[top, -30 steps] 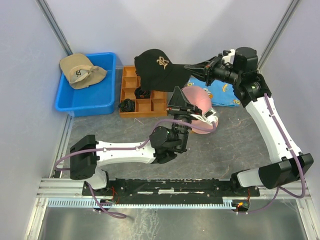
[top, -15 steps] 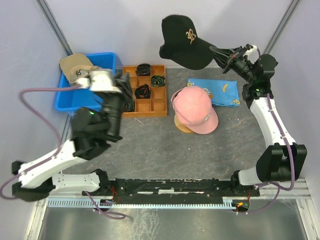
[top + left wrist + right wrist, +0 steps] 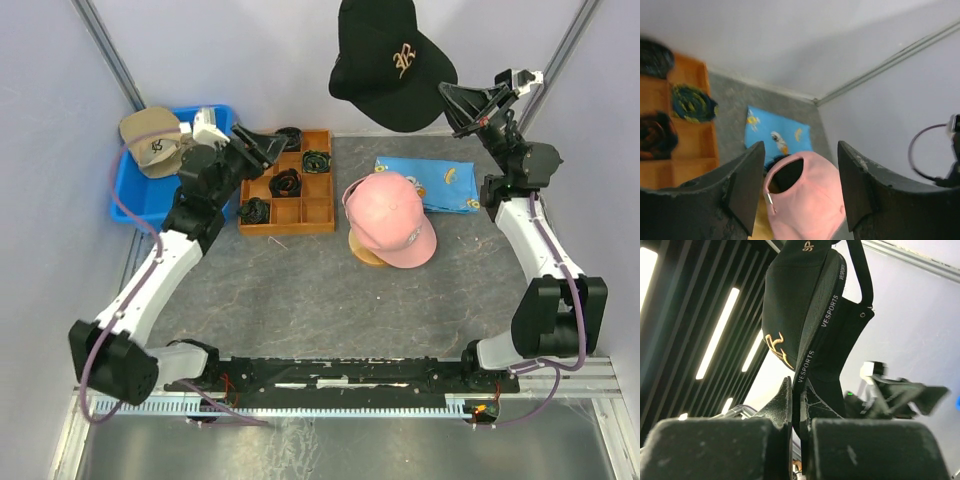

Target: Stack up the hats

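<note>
Three caps seen, one clamped

One black cap is pinched by its brim between the fully closed jaws of the right gripper. It is held out beyond the fingertips, high off the table.

The left gripper is seen with jaws spread well apart and nothing between them. One pink cap is framed well beyond the gap in the wrist view, resting on the table. A tan edge is visible under it; what it belongs to cannot be told.

One tan cap is lying in one blue bin, behind the left jaws. Four black coiled bundles are counted in one orange tray below the left jaws. One blue printed cloth is laid beside the pink cap.
</note>
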Controlling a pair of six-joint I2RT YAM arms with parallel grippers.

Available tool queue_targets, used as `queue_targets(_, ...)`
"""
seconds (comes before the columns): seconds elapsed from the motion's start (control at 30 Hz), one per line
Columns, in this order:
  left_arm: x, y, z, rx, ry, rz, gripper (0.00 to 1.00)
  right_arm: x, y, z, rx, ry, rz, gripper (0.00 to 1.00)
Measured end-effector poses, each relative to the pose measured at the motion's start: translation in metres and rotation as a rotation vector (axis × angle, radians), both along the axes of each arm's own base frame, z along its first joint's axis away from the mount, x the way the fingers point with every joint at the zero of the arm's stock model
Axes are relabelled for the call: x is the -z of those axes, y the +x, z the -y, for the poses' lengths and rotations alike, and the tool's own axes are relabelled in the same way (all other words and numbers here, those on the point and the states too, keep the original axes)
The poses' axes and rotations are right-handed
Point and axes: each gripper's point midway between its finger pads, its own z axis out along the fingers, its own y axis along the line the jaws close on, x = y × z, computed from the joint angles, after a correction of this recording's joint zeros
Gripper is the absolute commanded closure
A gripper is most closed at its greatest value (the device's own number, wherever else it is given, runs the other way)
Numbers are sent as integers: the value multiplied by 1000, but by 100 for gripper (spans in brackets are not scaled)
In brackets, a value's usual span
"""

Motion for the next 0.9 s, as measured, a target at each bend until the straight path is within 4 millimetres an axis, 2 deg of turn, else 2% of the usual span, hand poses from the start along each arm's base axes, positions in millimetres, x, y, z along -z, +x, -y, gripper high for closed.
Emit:
queue_targets(0.03, 22, 8, -2, 28, -73, -55, 30, 2, 0, 1, 5, 5, 11, 100)
queue_targets(0.13, 69, 23, 1, 111, -308, -169, 21, 8, 0, 3, 18, 23, 30, 100)
queue_targets(0.17, 79, 26, 6, 149, -384, -201, 21, 11, -1, 3, 19, 28, 32, 100)
queue_targets(0.23, 85, 29, 21, 237, -506, -239, 18, 16, -1, 1, 14, 33, 25, 100)
queue_targets(0.3, 74, 29, 36, 350, -630, -232, 17, 26, -2, -6, -7, 28, 5, 100)
queue_targets(0.37, 58, 26, 43, 439, -724, -204, 16, 40, -3, -14, -35, 12, -30, 100)
queue_targets(0.47, 32, 18, 48, 578, -858, -150, 15, 66, -9, -23, -74, -15, -92, 100)
queue_targets(0.6, 19, 13, 51, 684, -995, -111, 10, 88, -17, -25, -94, -33, -145, 100)
queue_targets(0.77, 17, 9, 63, 727, -1097, -127, 9, 91, -22, -27, -106, -45, -147, 100)
queue_targets(0.9, 2, 6, 76, 762, -1148, -105, 8, 89, -26, -28, -113, -52, -138, 100)
